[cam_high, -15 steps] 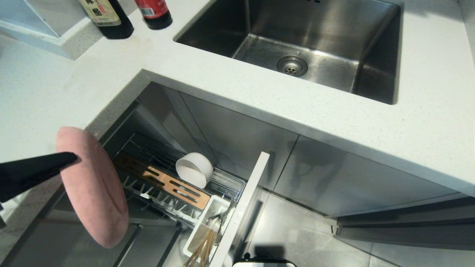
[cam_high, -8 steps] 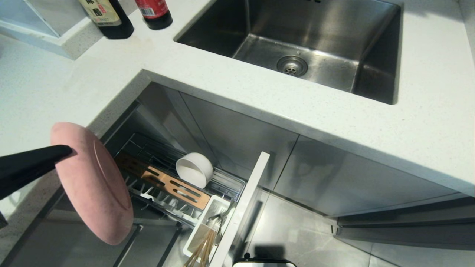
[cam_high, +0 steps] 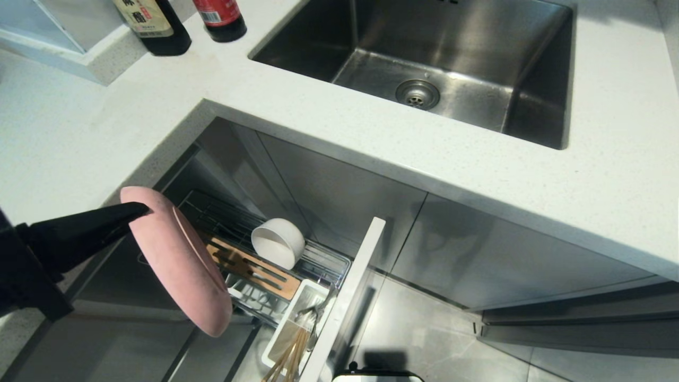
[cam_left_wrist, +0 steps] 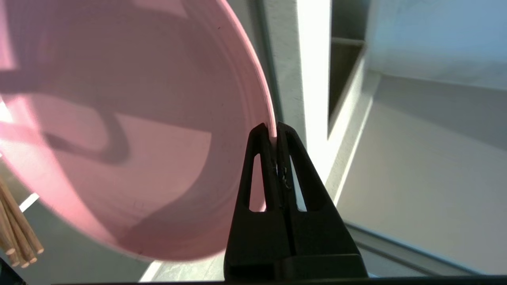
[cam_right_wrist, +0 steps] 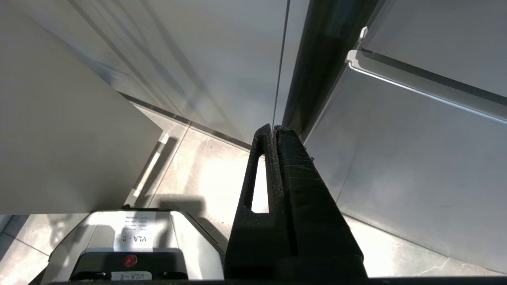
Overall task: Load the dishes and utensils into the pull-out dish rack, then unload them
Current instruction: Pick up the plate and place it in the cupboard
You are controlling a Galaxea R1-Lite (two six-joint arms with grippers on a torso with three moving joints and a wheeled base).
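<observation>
My left gripper [cam_high: 143, 208] [cam_left_wrist: 274, 127] is shut on the rim of the pink plate [cam_high: 177, 260] [cam_left_wrist: 130, 130], which hangs on edge, tilted, over the near left part of the pull-out dish rack [cam_high: 318, 262]. The cream-white bowl [cam_high: 278, 242] lies on its side in the rack beside the tan slotted strip [cam_high: 260, 270]. Chopsticks [cam_high: 289, 354] [cam_left_wrist: 18, 233] and the grey spoon [cam_high: 317, 313] stand in the white utensil cup [cam_high: 307, 291]. My right gripper [cam_right_wrist: 274, 130] is shut and empty, parked low by the cabinet fronts, out of the head view.
The rack's pale cabinet front [cam_high: 350, 297] juts out toward me. A steel sink [cam_high: 419, 63] is set in the white counter [cam_high: 106, 116], with two dark bottles [cam_high: 159, 26] at the back left. The robot base [cam_right_wrist: 126, 245] sits on the tiled floor [cam_high: 440, 339].
The left gripper has carried the pink plate to the right and slightly down, from beside the counter edge to over the rack, turning it more edge-on. The right arm has not moved.
</observation>
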